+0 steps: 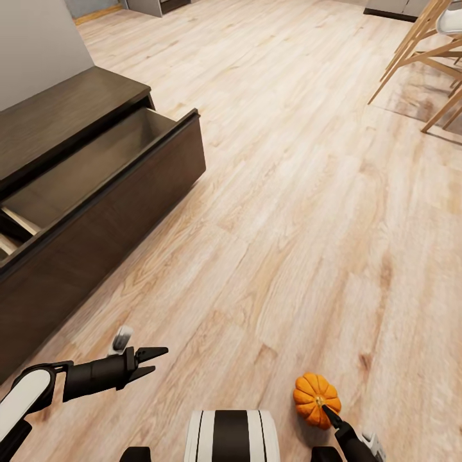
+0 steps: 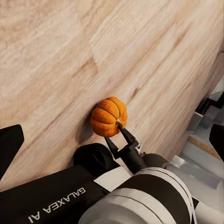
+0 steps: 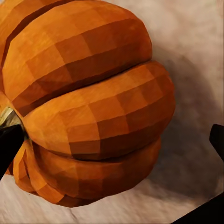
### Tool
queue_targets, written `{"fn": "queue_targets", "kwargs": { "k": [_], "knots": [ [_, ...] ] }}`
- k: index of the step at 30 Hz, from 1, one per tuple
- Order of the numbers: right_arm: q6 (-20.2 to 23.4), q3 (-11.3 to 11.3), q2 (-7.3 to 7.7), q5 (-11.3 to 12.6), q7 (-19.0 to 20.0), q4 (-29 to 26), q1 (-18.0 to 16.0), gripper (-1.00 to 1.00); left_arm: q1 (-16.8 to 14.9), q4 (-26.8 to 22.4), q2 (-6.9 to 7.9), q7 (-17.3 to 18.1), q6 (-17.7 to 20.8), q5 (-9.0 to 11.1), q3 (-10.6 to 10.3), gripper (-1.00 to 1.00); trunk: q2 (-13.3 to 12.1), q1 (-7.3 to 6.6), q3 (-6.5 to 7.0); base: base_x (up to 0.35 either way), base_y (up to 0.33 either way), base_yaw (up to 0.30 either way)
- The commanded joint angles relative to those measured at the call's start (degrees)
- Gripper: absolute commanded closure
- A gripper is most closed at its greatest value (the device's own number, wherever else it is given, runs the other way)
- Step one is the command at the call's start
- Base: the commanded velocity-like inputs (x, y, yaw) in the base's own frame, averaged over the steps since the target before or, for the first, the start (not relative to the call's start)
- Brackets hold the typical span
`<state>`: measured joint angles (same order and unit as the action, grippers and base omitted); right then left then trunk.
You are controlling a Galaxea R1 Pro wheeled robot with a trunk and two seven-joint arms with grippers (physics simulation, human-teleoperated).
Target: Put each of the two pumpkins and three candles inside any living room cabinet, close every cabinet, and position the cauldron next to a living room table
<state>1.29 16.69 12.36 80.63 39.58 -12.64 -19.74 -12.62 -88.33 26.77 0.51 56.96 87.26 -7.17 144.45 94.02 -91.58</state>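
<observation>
An orange ribbed pumpkin (image 1: 314, 394) (image 2: 108, 115) (image 3: 93, 102) sits on the wooden floor just right of my base. My right gripper (image 1: 326, 409) (image 2: 119, 138) (image 3: 112, 142) is open around it. One finger (image 3: 9, 147) touches the stem end; the other finger (image 3: 217, 140) stands apart from the rind. My left gripper (image 1: 153, 361) hangs open and empty over the floor near the cabinet (image 1: 70, 122). The cabinet is a long dark-brown unit on the left. Its near drawer (image 1: 96, 173) is pulled out, and the part of its brown inside that shows is bare.
The open drawer front (image 1: 135, 192) juts out into the floor on my left. Wooden chair legs (image 1: 417, 58) stand at the far right. Grey units (image 1: 154, 6) line the back wall. Plank floor (image 1: 289, 192) spreads ahead between cabinet and chairs.
</observation>
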Motion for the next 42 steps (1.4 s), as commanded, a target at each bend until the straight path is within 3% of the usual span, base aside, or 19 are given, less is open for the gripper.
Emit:
{"fn": "queue_targets", "kwargs": {
  "k": [1,23,24,42],
  "knots": [
    [0.13,0.39,0.00,0.58,0.14,0.07,-0.04,-1.00,-0.04,0.00,0.03,0.05,0.10,0.01,-0.06,-1.00,0.01,0.00,-0.03,0.020,0.010,0.000],
    [0.08,0.44,0.01,0.52,0.11,0.05,-0.04,-1.00,-0.04,0.00,0.03,0.01,0.11,-0.04,-0.12,-1.00,0.01,0.00,-0.03,0.054,0.020,0.000],
    [0.09,0.44,0.01,0.50,0.12,0.02,-0.04,1.00,-0.04,0.00,0.03,0.01,0.09,-0.06,-0.12,-1.00,0.01,0.00,-0.03,0.000,0.000,0.000],
    [0.11,0.45,0.04,0.49,0.14,0.00,-0.04,1.00,-0.04,0.00,0.03,0.10,0.12,0.01,-0.10,-1.00,0.01,0.00,-0.03,0.000,0.000,0.000]
  ]
}}
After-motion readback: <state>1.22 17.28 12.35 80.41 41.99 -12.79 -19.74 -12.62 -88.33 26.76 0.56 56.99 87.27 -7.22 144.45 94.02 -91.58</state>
